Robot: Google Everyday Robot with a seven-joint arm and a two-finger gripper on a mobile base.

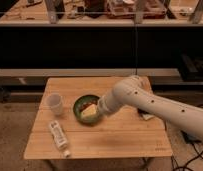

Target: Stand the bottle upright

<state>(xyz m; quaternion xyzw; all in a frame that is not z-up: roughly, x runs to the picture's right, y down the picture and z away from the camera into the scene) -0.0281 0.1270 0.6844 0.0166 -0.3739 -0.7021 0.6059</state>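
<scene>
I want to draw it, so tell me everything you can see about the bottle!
The bottle is small, slim, whitish plastic with a pale label. It lies flat on the table, near the front left corner, its cap toward the near edge. The cup stands behind it, apart. Only the table touches it; the pincer is at the bowl.

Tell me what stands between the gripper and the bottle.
The gripper hangs over the green bowl; only the bowl's rim lies between it and the bottle. The white cup stands off that line.
</scene>
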